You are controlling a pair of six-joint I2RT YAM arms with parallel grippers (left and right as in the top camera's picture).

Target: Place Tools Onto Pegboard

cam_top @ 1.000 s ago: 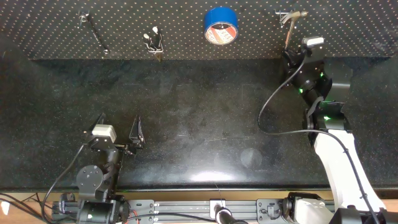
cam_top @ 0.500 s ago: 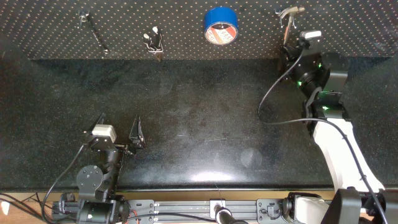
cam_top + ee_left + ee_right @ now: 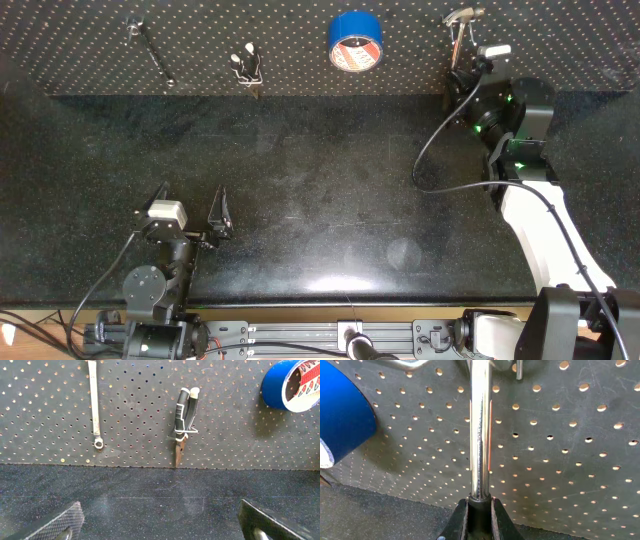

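The right gripper [image 3: 480, 512] is pinched on the lower end of the hammer [image 3: 480, 435], its fingers pressed to either side of the grip. From the fingertips the chrome shaft runs up the pegboard [image 3: 570, 460], long axis upright, across the gripper's pointing direction and parallel to the board face. The hammer head [image 3: 465, 16] is at the far end, level with a metal peg [image 3: 518, 369]; whether it is fully seated cannot be told. Release therefore depends on the head resting on its peg. The blue tape roll [image 3: 340, 420] hangs to one side, apart. The left gripper [image 3: 160, 522] is spread, well away, facing the pliers [image 3: 184, 415].
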